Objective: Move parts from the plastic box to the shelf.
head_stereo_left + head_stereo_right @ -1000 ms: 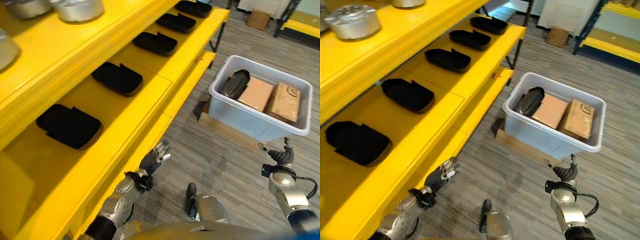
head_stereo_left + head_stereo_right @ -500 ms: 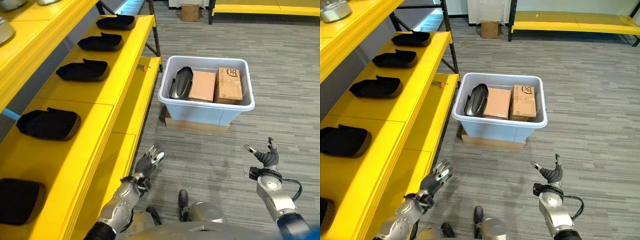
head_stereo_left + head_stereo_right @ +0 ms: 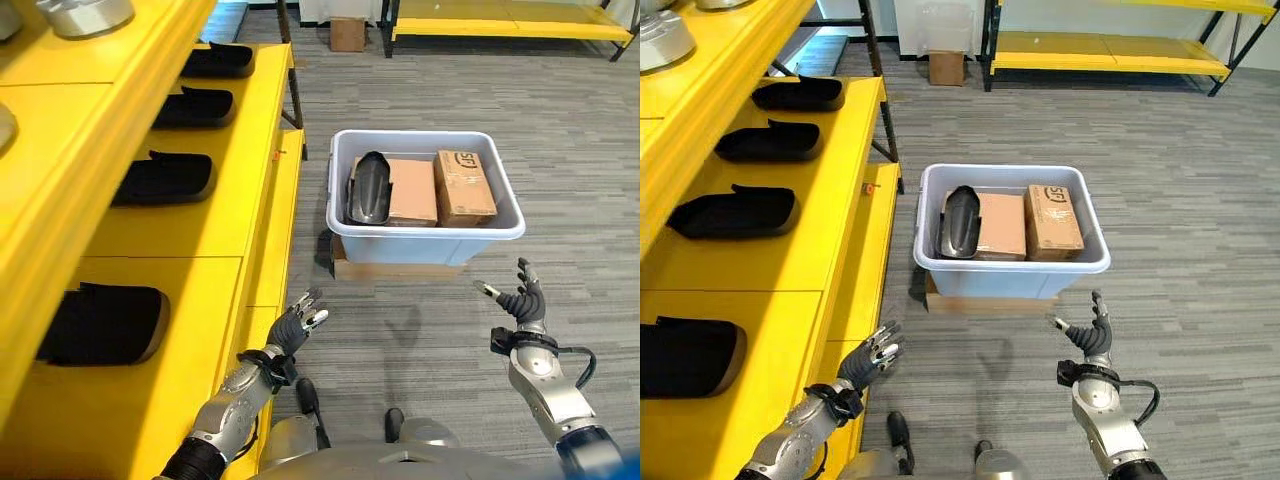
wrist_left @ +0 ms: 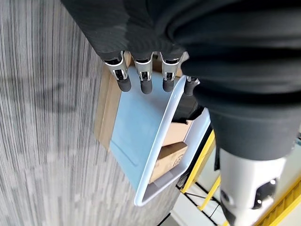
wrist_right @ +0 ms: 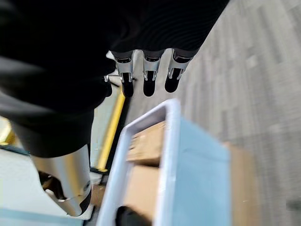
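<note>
Beside the yellow shelf (image 3: 255, 190), both empty hands (image 3: 300, 325) (image 3: 520, 300) hover spread-fingered before the plastic box (image 3: 425, 240).

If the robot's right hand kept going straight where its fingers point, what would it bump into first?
Probably the near wall of the plastic box. The right hand is open and empty, fingers aimed up toward it; depth is hard to judge, so it might pass over the rim.
</note>
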{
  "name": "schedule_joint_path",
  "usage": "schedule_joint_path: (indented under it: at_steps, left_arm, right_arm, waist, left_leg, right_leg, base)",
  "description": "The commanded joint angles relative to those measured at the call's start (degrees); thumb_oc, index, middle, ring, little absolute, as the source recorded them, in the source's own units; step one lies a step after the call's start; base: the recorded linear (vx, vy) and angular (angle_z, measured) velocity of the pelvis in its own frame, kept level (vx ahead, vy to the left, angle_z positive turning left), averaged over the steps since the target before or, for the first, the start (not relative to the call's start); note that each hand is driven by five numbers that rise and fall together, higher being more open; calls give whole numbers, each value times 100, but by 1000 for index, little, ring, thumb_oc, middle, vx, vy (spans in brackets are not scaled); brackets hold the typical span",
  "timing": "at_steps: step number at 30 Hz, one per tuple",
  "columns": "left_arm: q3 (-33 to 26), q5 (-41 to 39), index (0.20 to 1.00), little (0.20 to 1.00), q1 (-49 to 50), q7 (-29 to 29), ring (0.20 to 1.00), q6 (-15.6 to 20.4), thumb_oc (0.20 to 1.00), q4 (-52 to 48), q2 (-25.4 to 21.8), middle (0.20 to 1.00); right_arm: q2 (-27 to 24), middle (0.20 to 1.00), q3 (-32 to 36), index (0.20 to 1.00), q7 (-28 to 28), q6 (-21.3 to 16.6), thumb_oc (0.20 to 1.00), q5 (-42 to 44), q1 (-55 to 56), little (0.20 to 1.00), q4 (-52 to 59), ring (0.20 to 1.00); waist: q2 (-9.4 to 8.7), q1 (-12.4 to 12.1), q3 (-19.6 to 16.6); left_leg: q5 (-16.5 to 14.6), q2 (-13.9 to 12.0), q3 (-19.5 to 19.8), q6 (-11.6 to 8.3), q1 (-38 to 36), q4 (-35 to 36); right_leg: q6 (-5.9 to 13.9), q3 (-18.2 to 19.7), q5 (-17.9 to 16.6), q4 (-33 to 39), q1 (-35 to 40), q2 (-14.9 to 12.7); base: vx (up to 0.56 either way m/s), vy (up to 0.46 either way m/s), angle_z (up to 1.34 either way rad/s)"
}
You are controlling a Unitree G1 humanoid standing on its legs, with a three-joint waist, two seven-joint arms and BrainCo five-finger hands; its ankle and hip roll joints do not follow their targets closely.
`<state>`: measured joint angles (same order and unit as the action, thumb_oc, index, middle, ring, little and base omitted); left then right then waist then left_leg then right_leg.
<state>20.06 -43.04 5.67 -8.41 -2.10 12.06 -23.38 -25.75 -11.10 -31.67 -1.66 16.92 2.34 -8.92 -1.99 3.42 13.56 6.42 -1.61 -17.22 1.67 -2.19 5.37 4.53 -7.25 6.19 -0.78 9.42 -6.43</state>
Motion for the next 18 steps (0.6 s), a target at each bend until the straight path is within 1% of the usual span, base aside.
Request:
schedule_joint_path:
  at_steps: [1,3,4,6,8,9,10,11,13,14,15,16,17,18]
  left_arm:
    - [-4,264,1000,1000,107,-163,1000,92,1000,-296,126,1000]
    - [6,330,1000,1000,71,-232,1000,32,1000,-325,123,1000]
    - [16,343,1000,1000,48,-245,1000,7,1000,-352,125,1000]
    - [53,288,1000,1000,-3,-247,1000,-14,1000,-366,129,1000]
    - [91,284,1000,1000,-63,-229,1000,30,1000,-315,155,1000]
    - [84,252,1000,1000,-157,-182,1000,16,1000,-289,163,1000]
    - [82,253,1000,1000,-169,-164,1000,7,1000,-293,164,1000]
    - [69,211,1000,1000,-228,-81,1000,25,1000,-272,165,1000]
    - [9,99,1000,1000,-231,-98,1000,-25,1000,-296,153,1000]
    - [1,124,1000,1000,-204,-92,1000,-29,1000,-316,140,1000]
    - [20,110,1000,1000,-166,-76,1000,-23,1000,-344,123,1000]
    - [26,83,1000,1000,-106,-33,1000,-33,1000,-383,127,1000]
    - [33,73,1000,1000,-55,93,1000,-27,1000,-459,108,1000]
    - [7,19,1000,1000,-109,250,1000,-78,1000,-508,28,1000]
  right_arm:
    - [-34,1000,209,1000,62,-219,1000,597,-270,1000,110,1000]
    - [49,1000,203,1000,117,-147,1000,563,-340,1000,137,1000]
    - [75,1000,180,1000,126,-129,1000,332,-374,1000,145,1000]
    - [42,1000,87,1000,266,-266,1000,-131,-500,1000,199,1000]
    - [1,1000,-31,1000,415,-104,1000,-243,-542,1000,505,1000]
    - [-20,1000,-90,1000,485,103,1000,-267,-527,1000,771,1000]
    - [-20,1000,-93,1000,484,116,1000,-292,-526,1000,791,1000]
    - [-16,1000,-153,1000,455,165,1000,-446,-510,1000,890,1000]
    - [10,1000,-235,1000,401,315,1000,-441,-520,1000,944,1000]
    - [35,1000,-278,1000,356,348,1000,-417,-529,1000,940,1000]
    - [44,1000,-322,1000,322,310,1000,-404,-497,1000,932,1000]
    - [67,1000,-344,1000,339,300,1000,-414,-496,1000,910,1000]
    - [144,1000,-376,1000,403,223,1000,-428,-527,1000,816,1000]
    - [194,1000,-434,1000,431,147,1000,-428,-563,1000,785,1000]
  waist:
    - [43,-87,-234]
    - [27,-113,-249]
    - [25,-123,-249]
    - [35,-132,-250]
    - [38,-113,-258]
    - [17,-69,-250]
    - [13,-66,-251]
    - [22,-65,-223]
    - [81,-141,-173]
    - [88,-174,-137]
    - [67,-197,-117]
    - [70,-260,-99]
    - [41,-341,-65]
    - [-76,-348,4]
  left_leg:
    - [-536,-246,101,-376,-208,-254]
    - [-610,-219,57,-338,-248,-312]
    - [-640,-218,37,-318,-263,-347]
    - [-679,-216,4,-277,-318,-387]
    - [-703,-196,-43,-243,-372,-400]
    - [-757,-149,-97,-173,-418,-407]
    - [-762,-140,-102,-163,-423,-401]
    - [-782,-105,-127,-67,-494,-304]
    - [-792,-135,-218,58,-530,-218]
    - [-810,-138,-211,92,-541,-209]
    - [-836,-115,-157,106,-546,-219]
    - [-853,-148,-176,97,-577,-228]
    - [-941,-192,-261,49,-624,-283]
    - [-1107,-208,-276,-29,-686,-342]
  right_leg:
    - [-48,-275,-244,-293,-491,460]
    - [-55,-307,-188,-406,-510,463]
    - [-62,-328,-149,-490,-517,464]
    - [-73,-355,-82,-646,-524,475]
    - [-50,-392,-75,-843,-573,479]
    - [13,-392,-135,-1248,-700,491]
    - [23,-392,-139,-1306,-726,490]
    - [235,-468,-421,-2071,-1012,413]
    - [520,-719,-662,-3423,-1604,118]
    - [636,-743,-819,-3882,-1884,10]
    - [677,-721,-941,-3922,-2005,-112]
    - [679,-854,-1046,-3873,-2046,-431]
    - [675,-1064,-1263,-3182,-1998,-858]
    - [720,-1094,-1613,-1933,-1929,-1139]
  base:
    - [58,40,-14]
    - [45,37,-4]
    - [48,53,-9]
    - [59,79,-8]
    - [78,125,-10]
    - [69,127,-17]
    - [65,158,-23]
    - [40,119,-24]
    - [48,101,-38]
    - [68,3,-45]
    - [118,-63,-34]
    - [201,-211,-9]
    - [262,-440,-17]
    - [252,-544,-26]
